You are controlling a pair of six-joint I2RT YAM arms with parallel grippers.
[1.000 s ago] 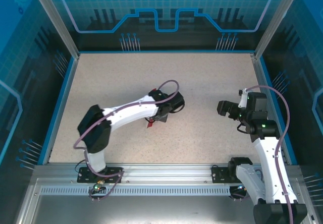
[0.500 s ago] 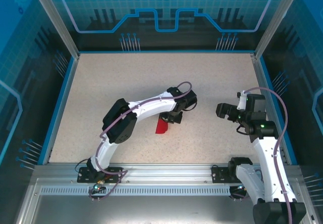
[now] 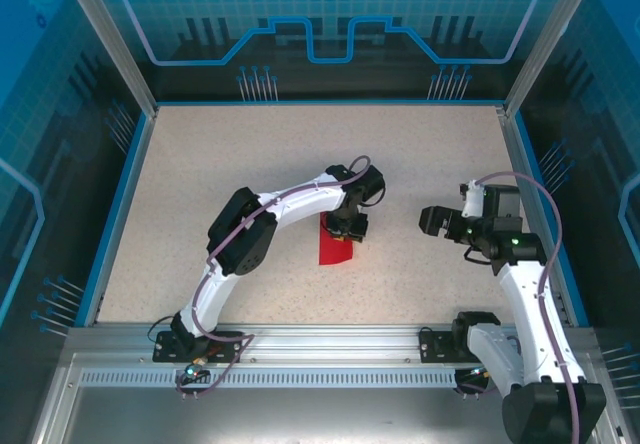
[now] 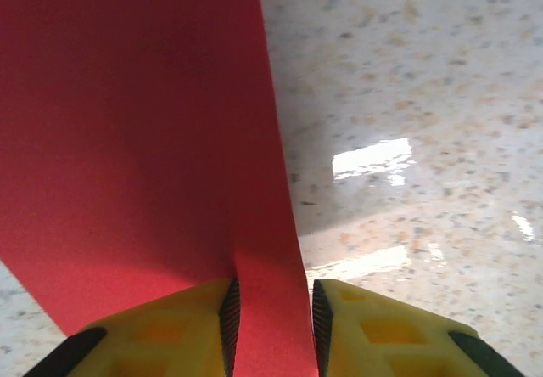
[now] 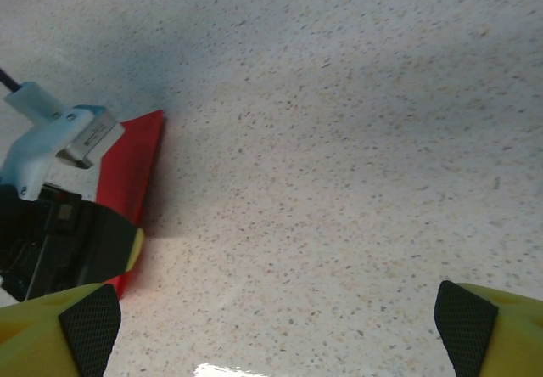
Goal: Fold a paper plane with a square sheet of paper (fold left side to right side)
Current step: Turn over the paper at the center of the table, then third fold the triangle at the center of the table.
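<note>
The square sheet of paper (image 3: 334, 249) is bright red and lies folded near the table's middle, as a narrow strip running toward the near edge. My left gripper (image 3: 350, 226) is at the strip's right edge, pointing down onto it. In the left wrist view the red paper (image 4: 136, 139) fills the left half, and a strip of it runs through the gap of my left gripper (image 4: 271, 326), whose yellow jaws stand apart, open. My right gripper (image 3: 432, 221) hovers to the right of the paper, wide open (image 5: 278, 326) over bare table, with the red paper (image 5: 131, 169) at its left.
The speckled table (image 3: 250, 164) is walled by a blue rim and clear panels (image 3: 120, 164). The left arm's wrist and cable (image 5: 59, 241) stand beside the paper in the right wrist view. Open tabletop lies between the two grippers.
The left arm swung right, carrying the paper, which now lies flatter and shows more red. The left jaws have parted from shut. The right gripper shifted slightly left.
</note>
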